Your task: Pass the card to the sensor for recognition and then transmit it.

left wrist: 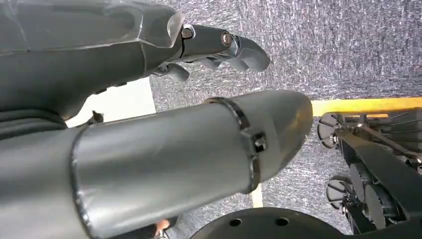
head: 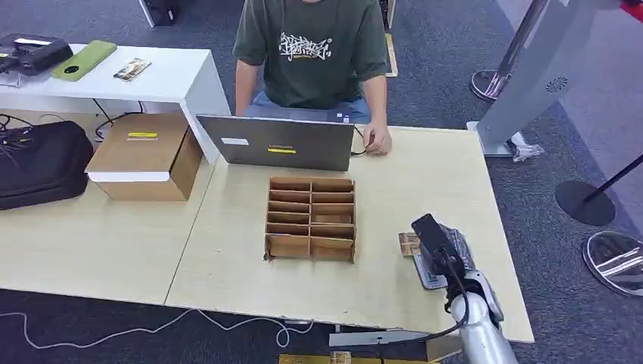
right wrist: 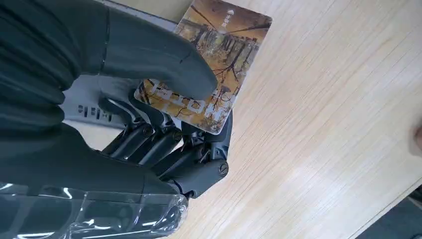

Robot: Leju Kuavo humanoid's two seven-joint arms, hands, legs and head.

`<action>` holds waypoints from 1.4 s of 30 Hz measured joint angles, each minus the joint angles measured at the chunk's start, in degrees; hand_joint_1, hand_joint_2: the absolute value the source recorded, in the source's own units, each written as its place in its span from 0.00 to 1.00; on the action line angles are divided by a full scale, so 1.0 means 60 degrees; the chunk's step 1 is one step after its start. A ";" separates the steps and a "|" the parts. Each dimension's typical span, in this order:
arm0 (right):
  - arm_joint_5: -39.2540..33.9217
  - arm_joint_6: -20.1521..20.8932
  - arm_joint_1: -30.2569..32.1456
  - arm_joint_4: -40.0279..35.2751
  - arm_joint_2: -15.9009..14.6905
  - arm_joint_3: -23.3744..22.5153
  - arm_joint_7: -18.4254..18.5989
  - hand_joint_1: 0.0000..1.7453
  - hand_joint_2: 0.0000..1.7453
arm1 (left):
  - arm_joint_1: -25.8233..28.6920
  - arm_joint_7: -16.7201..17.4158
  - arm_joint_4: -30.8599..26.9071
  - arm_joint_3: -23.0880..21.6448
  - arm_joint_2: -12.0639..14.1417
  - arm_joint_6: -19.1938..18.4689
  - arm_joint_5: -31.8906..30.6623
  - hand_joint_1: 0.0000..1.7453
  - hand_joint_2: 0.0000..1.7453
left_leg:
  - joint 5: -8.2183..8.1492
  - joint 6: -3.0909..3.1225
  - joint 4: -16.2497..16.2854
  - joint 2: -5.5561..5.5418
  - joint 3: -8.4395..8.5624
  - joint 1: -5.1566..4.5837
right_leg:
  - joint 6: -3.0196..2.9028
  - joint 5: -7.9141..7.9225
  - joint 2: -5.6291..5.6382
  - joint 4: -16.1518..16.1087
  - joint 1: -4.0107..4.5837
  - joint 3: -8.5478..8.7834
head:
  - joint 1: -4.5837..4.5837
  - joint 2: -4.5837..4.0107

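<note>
A: What is the largest thing here?

B: The pale wooden table (head: 425,189). A person in a dark green shirt (head: 311,53) sits at its far side behind an open grey laptop (head: 277,142), one hand resting on the table beside the laptop.

A: And in the middle?

B: A cardboard organiser (head: 311,218) with two columns of slots stands just in front of the laptop. To the left sit a closed cardboard box (head: 144,157) and a black bag (head: 42,163).

A: Where is the robot's right hand?

B: The right hand (head: 436,241) is over the table's near right part, well right of the organiser. Under it lies a flat grey sensor (right wrist: 92,102).

A: And the card?

B: The card (right wrist: 219,59), printed with an autumn tree scene, is pinched in the right hand: the thumb presses on its face and the dark fingers (right wrist: 199,154) curl beneath it. It is partly above the sensor's edge; whether it touches the sensor, I cannot tell.

A: The left hand?

B: The left hand (left wrist: 219,47) hangs over grey carpet, its fingers open and holding nothing.
</note>
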 joint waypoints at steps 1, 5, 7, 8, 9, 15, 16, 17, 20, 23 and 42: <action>0.0022 0.0004 -0.0019 0.0040 -0.0025 0.0029 0.0004 1.00 1.00 | 0.0002 0.0000 0.0000 0.0000 0.0004 0.0000 -0.0004 0.00 0.00 | 0.0000 0.0000 0.0000 0.0001 0.0001 0.0000 | 0.0000 0.0000 0.0000 0.0000 0.0000 0.0002 | -0.0004 0.0000; 0.0044 0.0004 -0.0081 0.0146 -0.0076 0.0087 0.0004 1.00 1.00 | 0.0002 0.0000 0.0000 0.0000 0.0007 0.0007 -0.0029 0.00 0.00 | -0.0001 0.0001 0.0000 0.0004 0.0005 -0.0001 | 0.0001 0.0001 0.0000 -0.0001 0.0000 0.0006 | 0.0000 0.0000; 0.0044 0.0004 -0.0106 0.0197 -0.0105 0.0124 0.0000 1.00 1.00 | 0.0002 0.0000 0.0000 0.0000 0.0014 0.0011 -0.0043 0.00 0.00 | -0.0001 0.0001 0.0000 0.0005 0.0009 -0.0001 | 0.0001 0.0002 0.0000 -0.0002 -0.0001 0.0010 | -0.0004 0.0000; 0.0044 0.0004 -0.0117 0.0215 -0.0113 0.0131 0.0000 1.00 1.00 | 0.0002 0.0000 0.0000 -0.0003 0.0015 0.0011 -0.0065 0.00 0.00 | -0.0001 0.0001 0.0000 0.0005 0.0012 -0.0001 | 0.0001 0.0002 0.0000 -0.0002 0.0000 0.0012 | -0.0003 0.0000; 0.0036 0.0007 -0.0123 0.0229 -0.0124 0.0135 0.0000 1.00 1.00 | 0.0002 0.0000 0.0000 -0.0004 0.0018 0.0011 -0.0084 0.00 0.00 | -0.0001 0.0001 0.0000 0.0005 0.0014 -0.0001 | 0.0001 0.0002 0.0000 -0.0002 -0.0001 0.0015 | 0.0000 0.0000; -0.0055 -0.0070 -0.0140 0.0262 -0.0175 0.0157 -0.0029 1.00 1.00 | 0.0002 0.0000 0.0000 0.0000 0.0026 0.0018 -0.0175 0.00 0.00 | 0.0000 0.0001 0.0001 0.0005 0.0021 -0.0001 | 0.0001 0.0002 0.0000 -0.0002 0.0000 0.0022 | -0.0004 0.0000; -0.0106 -0.0142 -0.0138 0.0262 -0.0175 0.0157 -0.0033 1.00 1.00 | 0.0002 0.0000 0.0000 -0.0004 0.0025 0.0026 -0.0179 0.00 0.00 | 0.0000 0.0001 0.0001 0.0005 0.0022 -0.0001 | 0.0001 0.0002 -0.0001 -0.0002 0.0000 0.0022 | -0.0004 0.0000; -0.0117 -0.0212 -0.0133 0.0255 -0.0175 0.0157 -0.0048 1.00 1.00 | 0.0001 0.0000 0.0000 -0.0004 0.0025 0.0026 -0.0179 0.00 0.00 | 0.0000 0.0001 0.0001 0.0005 0.0022 -0.0001 | 0.0001 0.0003 0.0000 -0.0002 -0.0001 0.0022 | -0.0004 0.0000; -0.0139 -0.0604 -0.0043 0.0164 -0.0175 0.0157 -0.0135 1.00 1.00 | 0.0005 0.0000 0.0000 0.0000 0.0025 0.0033 -0.0160 0.00 0.00 | 0.0000 0.0001 0.0001 -0.0004 0.0016 -0.0002 | 0.0002 0.0002 -0.0006 -0.0002 -0.0002 0.0021 | -0.0004 0.0000; -0.0193 -0.0951 0.0129 -0.0161 -0.0175 0.0157 -0.0255 1.00 1.00 | 0.0008 -0.0004 0.0000 0.0000 0.0022 0.0036 -0.0109 0.00 0.00 | 0.0000 0.0001 0.0001 -0.0005 0.0009 -0.0002 | 0.0001 0.0002 -0.0005 -0.0001 -0.0002 0.0014 | -0.0004 0.0000; 0.0682 -0.3100 0.0799 -0.2259 0.0182 0.0207 -0.1206 1.00 1.00 | -0.0014 -0.0043 0.0000 -0.0004 -0.0026 0.0102 -0.0255 0.00 0.00 | -0.0002 0.0000 -0.0002 -0.0001 -0.0007 -0.0001 | -0.0001 -0.0003 -0.0003 0.0002 0.0000 -0.0004 | 0.0000 0.0000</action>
